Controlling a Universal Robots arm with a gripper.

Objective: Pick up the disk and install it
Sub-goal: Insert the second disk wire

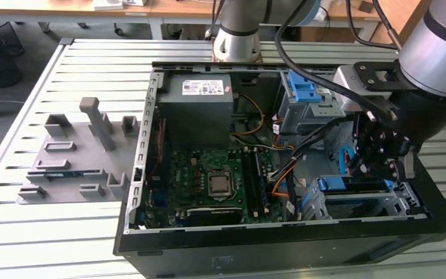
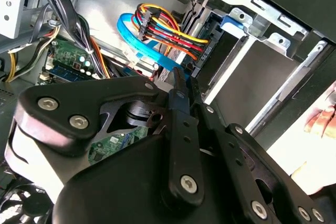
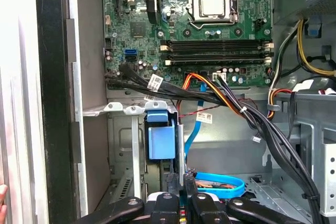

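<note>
- A grey fixture tray (image 1: pixel 72 157) with upright blocks lies on the slatted metal table (image 1: pixel 21 232) at the exterior view's left, well apart from the arm.
- An open computer case (image 1: pixel 277 232) sits right of it, with the grey power-supply box (image 1: pixel 201 104) at its far side and the green motherboard (image 1: pixel 207 180) below that, nearer the camera.
- In the first wrist view, the motherboard (image 3: pixel 210 19) with its processor socket (image 3: pixel 212 3) lies beyond a bundle of black cables (image 3: pixel 210 98).
- The disk (image 1: pixel 355 187), by its blue carrier, sits in the drive bay at the case's near right corner in the exterior view, directly under the gripper (image 1: pixel 382 163).
- In the first wrist view the blue carrier end of the disk (image 3: pixel 160 140) stands in the bay's metal bracket (image 3: pixel 126 108), just beyond the gripper (image 3: pixel 184 203).
- In the second wrist view, coloured power wires (image 2: pixel 168 35) and a blue data cable (image 2: pixel 131 35) run to the drive cage (image 2: pixel 252 19).
- The gripper (image 2: pixel 181 85) has its fingertips drawn together, with no visible gap; whether they grasp the disk's edge cannot be told.
</note>
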